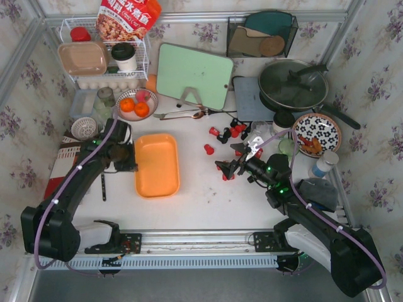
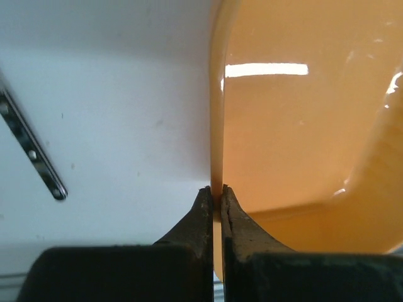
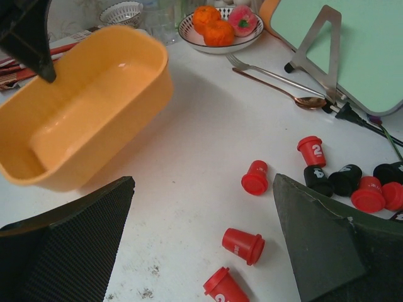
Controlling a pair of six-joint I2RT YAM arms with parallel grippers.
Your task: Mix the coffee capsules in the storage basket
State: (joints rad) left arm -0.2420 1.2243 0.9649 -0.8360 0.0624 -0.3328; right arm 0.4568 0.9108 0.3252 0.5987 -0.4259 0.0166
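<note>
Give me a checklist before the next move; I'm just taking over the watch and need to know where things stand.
1. Left gripper shut on the basket rim: ok.
2. Basket free for capsules: ok, nothing lies in it.
3. Right gripper open: ok.
4. Capsule held on the right side: not ok; the capsules all lie loose on the table, to the right of the basket.
5. Basket sitting flat on the table: cannot tell.
</note>
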